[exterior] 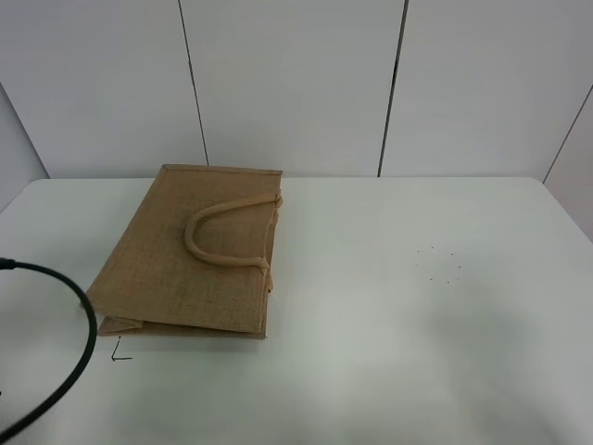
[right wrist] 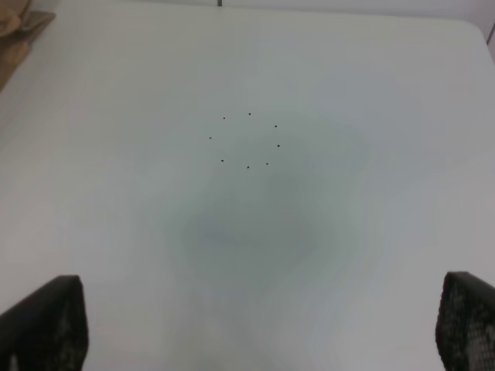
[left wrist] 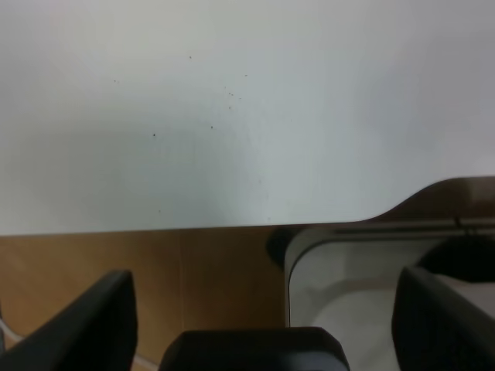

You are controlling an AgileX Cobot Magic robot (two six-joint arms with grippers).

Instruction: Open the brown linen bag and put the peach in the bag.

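The brown linen bag (exterior: 190, 255) lies flat and closed on the left half of the white table (exterior: 398, 324), one beige loop handle (exterior: 222, 236) resting on its upper face. The peach is out of view. Neither arm shows in the exterior high view. In the left wrist view my left gripper (left wrist: 263, 284) is open with nothing between its dark fingers (left wrist: 93, 325), hanging past the table's edge. My right gripper (right wrist: 263, 287) is open and empty too, above bare table, and a corner of the bag (right wrist: 14, 39) shows at that view's edge.
A black cable (exterior: 82, 348) curves over the table's front left corner. A ring of small dark dots (exterior: 441, 264) marks the table's right half and shows in the right wrist view (right wrist: 247, 139). Off the table edge are a brown floor (left wrist: 116, 255) and a white rounded object (left wrist: 348, 286).
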